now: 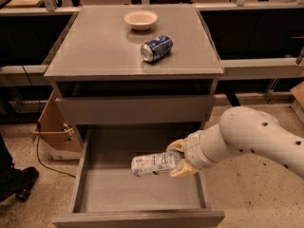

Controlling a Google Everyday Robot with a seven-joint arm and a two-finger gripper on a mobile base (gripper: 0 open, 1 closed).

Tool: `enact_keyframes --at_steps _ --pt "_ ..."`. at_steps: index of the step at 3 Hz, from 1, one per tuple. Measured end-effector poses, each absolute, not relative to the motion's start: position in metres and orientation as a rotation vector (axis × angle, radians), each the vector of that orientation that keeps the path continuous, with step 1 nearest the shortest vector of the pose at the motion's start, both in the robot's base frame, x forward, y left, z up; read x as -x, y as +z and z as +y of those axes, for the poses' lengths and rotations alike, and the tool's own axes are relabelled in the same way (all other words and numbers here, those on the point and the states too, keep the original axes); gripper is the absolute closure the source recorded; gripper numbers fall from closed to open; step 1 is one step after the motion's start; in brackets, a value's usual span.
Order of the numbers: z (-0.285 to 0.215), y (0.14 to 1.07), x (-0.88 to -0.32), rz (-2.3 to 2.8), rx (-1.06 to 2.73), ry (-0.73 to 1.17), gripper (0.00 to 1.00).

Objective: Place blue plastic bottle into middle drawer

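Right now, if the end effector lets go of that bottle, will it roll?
The blue plastic bottle lies sideways in the end effector, over the middle drawer. Being round, it would probably roll on the flat floor; the low walls should stop it. Thin plastic likely makes it light.

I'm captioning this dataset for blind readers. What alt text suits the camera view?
A white robot arm has its pincer gripping the blue plastic bottle, held on its side over the pulled-out middle drawer of a grey cabinet. On the cabinet's top lie a blue soda can on its side and, behind it, a small pale bowl.
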State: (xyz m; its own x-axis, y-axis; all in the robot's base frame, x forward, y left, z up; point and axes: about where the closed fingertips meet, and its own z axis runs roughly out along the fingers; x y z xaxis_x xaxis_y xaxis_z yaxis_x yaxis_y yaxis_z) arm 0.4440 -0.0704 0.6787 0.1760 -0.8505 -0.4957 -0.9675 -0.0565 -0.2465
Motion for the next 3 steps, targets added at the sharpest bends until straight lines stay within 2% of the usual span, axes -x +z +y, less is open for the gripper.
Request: enact_keyframes --at_steps 3 --pt "-0.037 0.601 -0.478 1.691 1.856 0.326 1.00"
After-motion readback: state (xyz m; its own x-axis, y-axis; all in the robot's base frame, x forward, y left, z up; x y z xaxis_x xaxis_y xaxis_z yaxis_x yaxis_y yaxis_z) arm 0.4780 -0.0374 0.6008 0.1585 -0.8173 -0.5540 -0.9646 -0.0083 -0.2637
